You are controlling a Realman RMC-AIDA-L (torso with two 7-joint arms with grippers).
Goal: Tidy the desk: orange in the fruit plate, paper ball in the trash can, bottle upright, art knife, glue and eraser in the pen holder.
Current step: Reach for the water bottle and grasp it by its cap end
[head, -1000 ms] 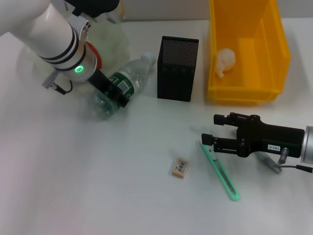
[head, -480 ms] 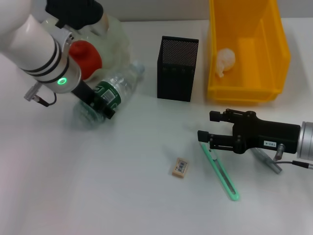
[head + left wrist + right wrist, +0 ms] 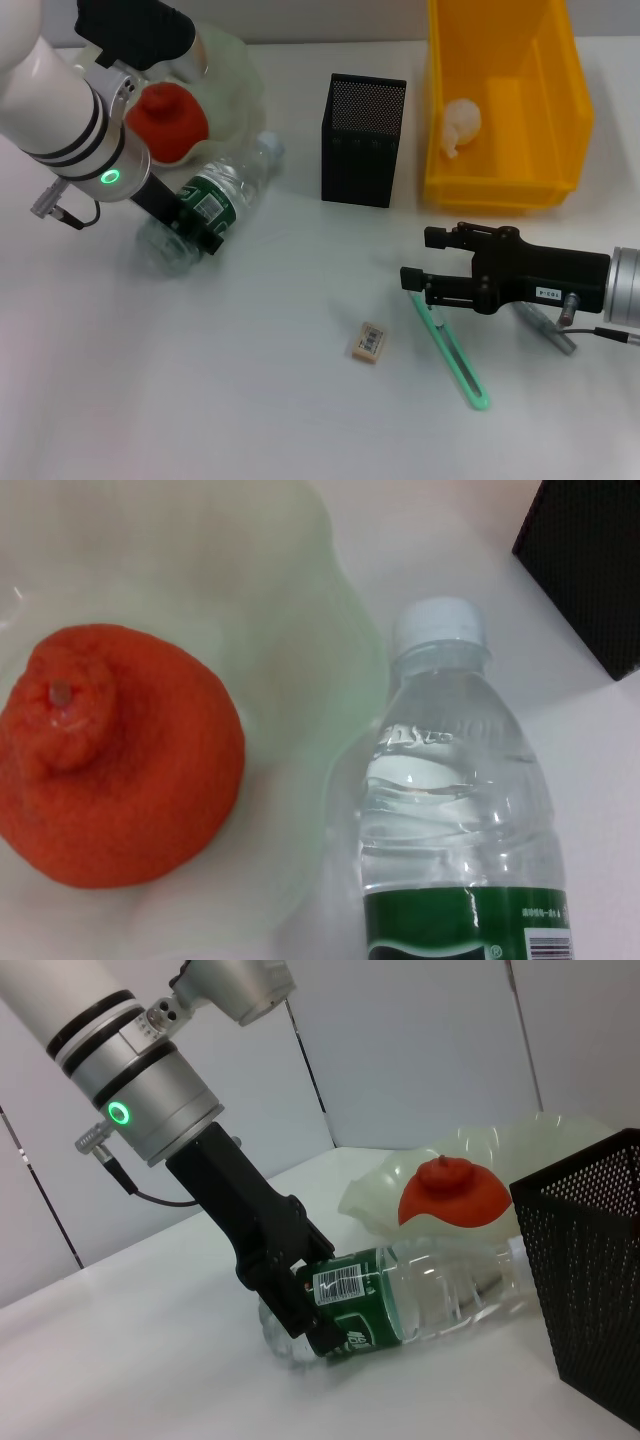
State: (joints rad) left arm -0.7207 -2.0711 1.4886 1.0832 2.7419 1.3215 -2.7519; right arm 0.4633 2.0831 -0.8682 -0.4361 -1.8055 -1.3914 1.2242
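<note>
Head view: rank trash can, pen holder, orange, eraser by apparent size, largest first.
1. trash can
2. pen holder
3. orange, though the left arm hides part of it
4. eraser

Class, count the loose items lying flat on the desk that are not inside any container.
4: the bottle beside the fruit plate, the eraser mid-desk, a green knife below the right tool, and the glue under the right arm.

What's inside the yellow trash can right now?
The paper ball lies in the trash can, toward its near end. The rest of the visible floor is bare yellow; the strip right behind the near wall is hidden.
</note>
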